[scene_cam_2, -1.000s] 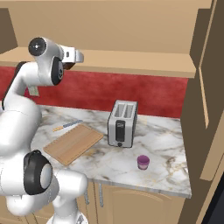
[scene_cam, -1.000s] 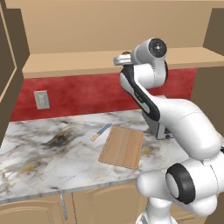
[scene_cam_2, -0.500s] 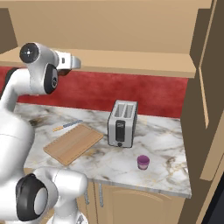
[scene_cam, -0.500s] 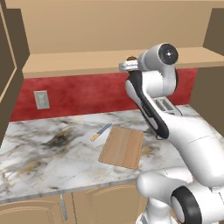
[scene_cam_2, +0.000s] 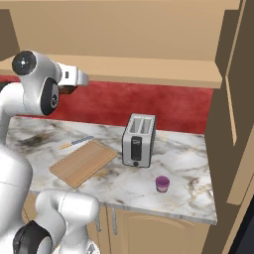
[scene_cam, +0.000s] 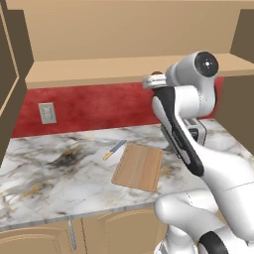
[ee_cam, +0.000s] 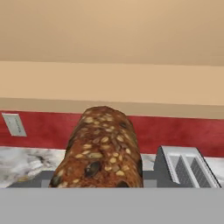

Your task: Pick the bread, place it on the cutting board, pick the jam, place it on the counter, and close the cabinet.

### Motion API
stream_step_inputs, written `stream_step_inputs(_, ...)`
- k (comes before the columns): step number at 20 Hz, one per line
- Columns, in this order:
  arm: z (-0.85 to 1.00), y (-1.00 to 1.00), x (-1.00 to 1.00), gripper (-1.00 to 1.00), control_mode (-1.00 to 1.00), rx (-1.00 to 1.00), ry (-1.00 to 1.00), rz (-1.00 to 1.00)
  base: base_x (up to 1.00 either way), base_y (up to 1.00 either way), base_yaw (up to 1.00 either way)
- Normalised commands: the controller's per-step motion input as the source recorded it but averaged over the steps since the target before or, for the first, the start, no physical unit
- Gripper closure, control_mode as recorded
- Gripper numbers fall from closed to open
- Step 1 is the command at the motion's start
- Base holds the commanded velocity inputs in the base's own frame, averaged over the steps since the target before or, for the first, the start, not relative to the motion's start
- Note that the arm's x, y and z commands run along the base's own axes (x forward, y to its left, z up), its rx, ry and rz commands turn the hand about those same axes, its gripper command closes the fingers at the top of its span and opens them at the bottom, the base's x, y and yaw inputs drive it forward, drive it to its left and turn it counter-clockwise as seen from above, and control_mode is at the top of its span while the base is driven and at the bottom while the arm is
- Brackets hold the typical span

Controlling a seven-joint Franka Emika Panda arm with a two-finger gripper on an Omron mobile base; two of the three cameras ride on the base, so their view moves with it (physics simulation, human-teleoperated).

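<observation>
One loaf lifted: bread (ee_cam: 101, 151) gripped in end effector (scene_cam: 155, 79), swung clear of cabinet shelf (scene_cam: 99, 69), cutting board (scene_cam: 138, 166) next, jam (scene_cam_2: 162, 183) already on table (scene_cam_2: 193, 163).

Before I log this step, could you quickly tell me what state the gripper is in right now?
Gripper: shut on the bread, held up level with the cabinet's shelf edge, above the counter.
</observation>
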Motion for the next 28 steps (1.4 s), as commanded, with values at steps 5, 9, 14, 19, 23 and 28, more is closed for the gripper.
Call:
stream_step_inputs(5, -0.05, -0.01, -0.5, 1.0, -1.0, 0.0, 0.02, 0.0, 0.0, 0.0, 0.0)
stream_step_inputs(9, -0.15, 0.0, -0.42, 1.0, -1.0, 0.0, 0.0, 0.0, 0.0, 0.0, 0.0)
stream_step_inputs(14, -0.23, 0.0, -0.27, 1.0, -1.0, 0.0, 0.0, 0.0, 0.0, 0.0, 0.0)
stream_step_inputs(19, -0.25, 0.0, -0.2, 1.0, -1.0, 0.0, 0.0, 0.0, 0.0, 0.0, 0.0)
stream_step_inputs(23, -0.24, 0.0, -0.11, 1.0, -1.0, 0.0, 0.0, 0.0, 0.0, 0.0, 0.0)
stream_step_inputs(28, -0.23, 0.0, -0.09, 1.0, -1.0, 0.0, 0.0, 0.0, 0.0, 0.0, 0.0)
